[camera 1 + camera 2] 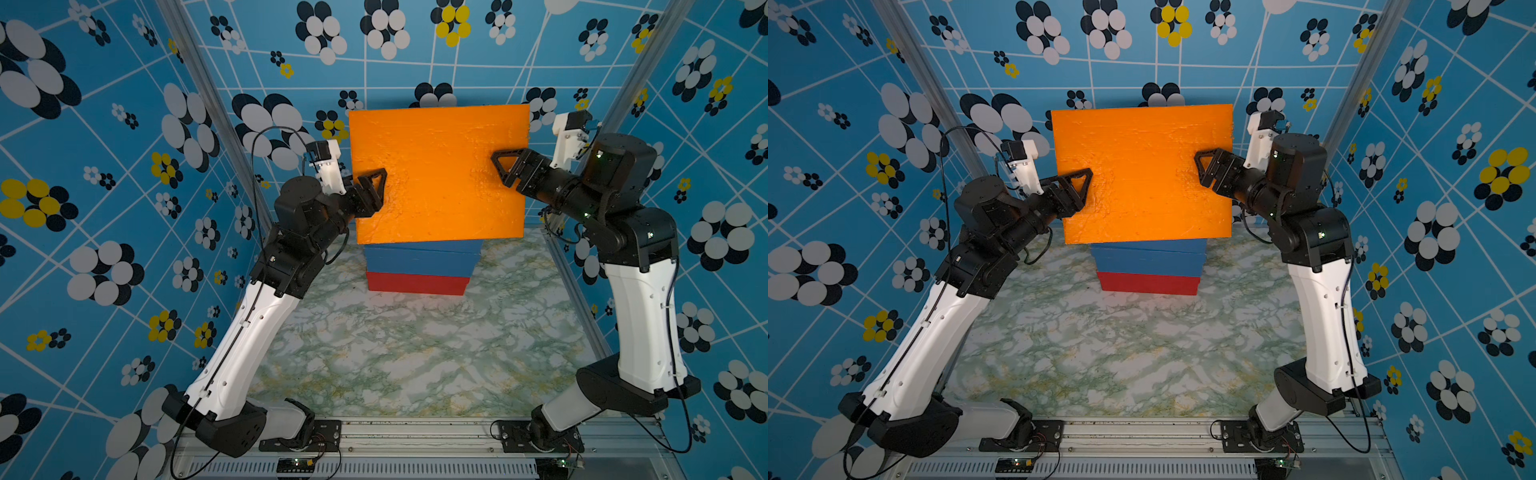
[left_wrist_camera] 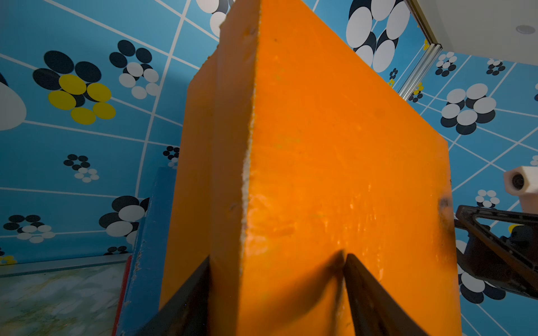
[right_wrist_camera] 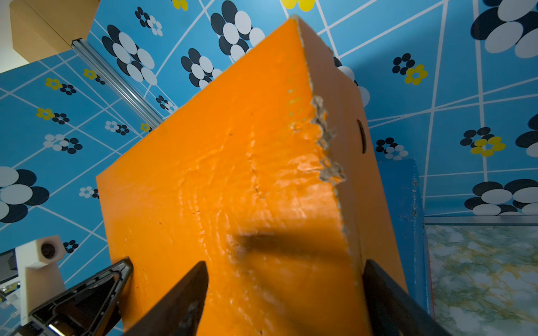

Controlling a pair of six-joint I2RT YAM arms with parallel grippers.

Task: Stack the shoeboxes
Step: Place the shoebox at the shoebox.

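An orange shoebox [image 1: 440, 174] [image 1: 1142, 174] is held above a stack of two blue shoeboxes [image 1: 422, 255] [image 1: 1148, 257] and a red shoebox [image 1: 417, 282] [image 1: 1148, 283] at the back of the table. My left gripper [image 1: 380, 183] [image 2: 278, 257] is shut on the orange box's left edge, one finger pressed on the lid and one underneath. My right gripper [image 1: 496, 160] [image 3: 285, 263] straddles the right edge. Its upper finger [image 3: 192, 288] stands just off the lid, so it is open. I cannot tell how squarely the orange box is held over the blue one below.
The marble-patterned tabletop [image 1: 407, 353] stretches in front of the stack. Aluminium frame posts [image 1: 208, 104] and flower-patterned walls stand close behind both arms. A metal rail [image 1: 415, 432] carries the arm bases along the front edge.
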